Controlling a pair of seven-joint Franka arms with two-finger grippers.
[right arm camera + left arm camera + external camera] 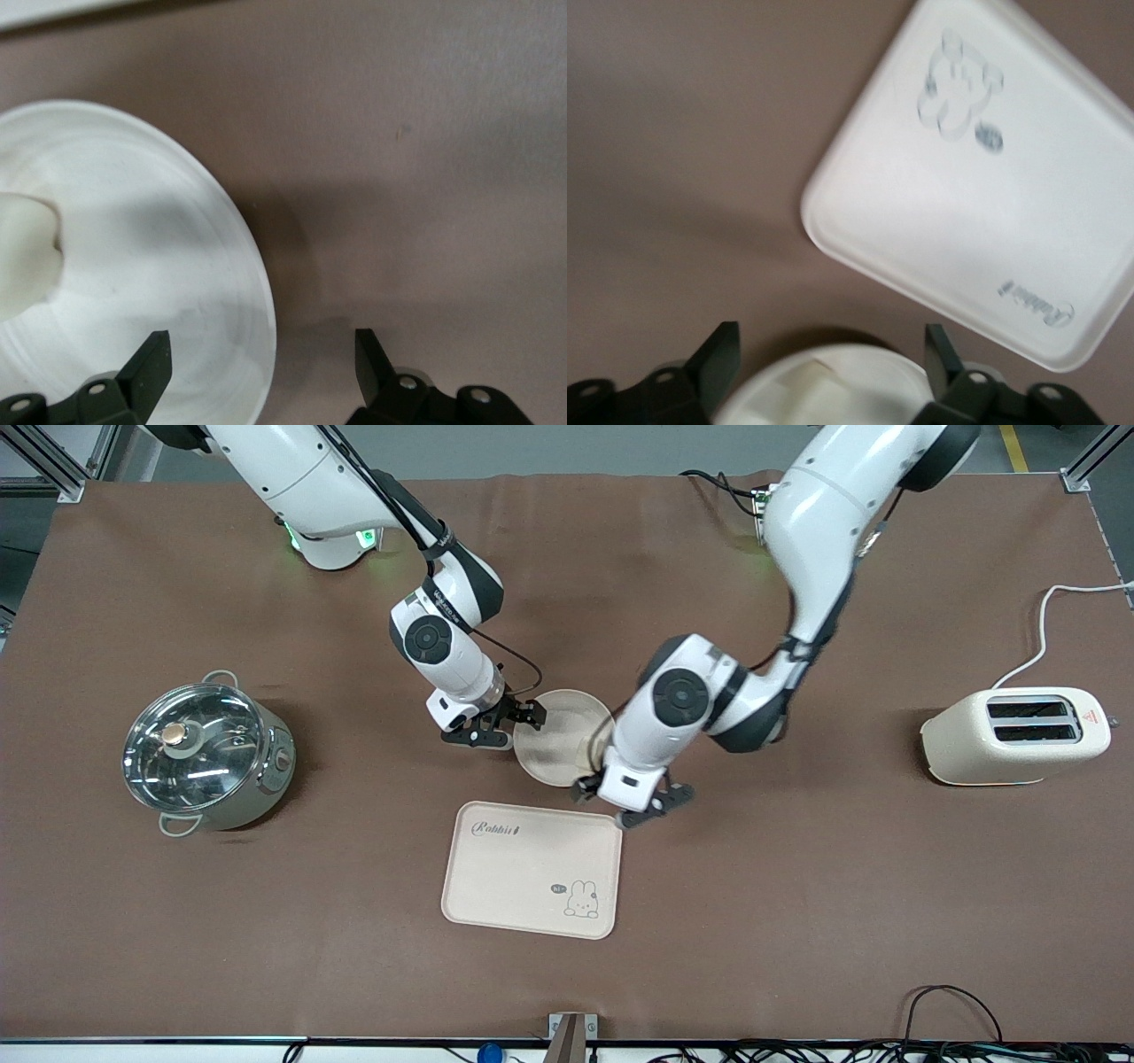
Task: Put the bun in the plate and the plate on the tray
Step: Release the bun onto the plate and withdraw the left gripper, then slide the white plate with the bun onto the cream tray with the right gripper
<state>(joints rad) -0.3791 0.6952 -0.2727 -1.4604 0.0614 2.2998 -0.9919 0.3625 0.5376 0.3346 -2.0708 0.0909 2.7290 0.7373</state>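
Hanging over the plate (558,740), at its edge toward the tray (532,868), the left gripper (640,797) is standing with its fingers (719,359) spread wide and gripping nothing. In the left wrist view the bun (819,390) is lying in the plate just under those fingers, a pale cream lump with a flat face turned up, partly cut off by the frame's edge. The right gripper (496,724) is hovering at the plate's rim toward the right arm's end of the table, its fingers (151,363) also parted and empty, one over the rim and one over the bare table (797,912). In the right wrist view the bun (27,257) is showing only as a rounded cream shape, half out of frame. In the front view the left arm's wrist is covering the bun only partly.

The plate is resting on the table, round, shallow and plain, just beside the tray and farther from the front camera. The tray is lying empty, cream with rounded corners, "Rabbit" lettering and a small rabbit drawing. A lidded pot (208,753) is standing toward the right arm's end, a toaster (1014,735) toward the left arm's.
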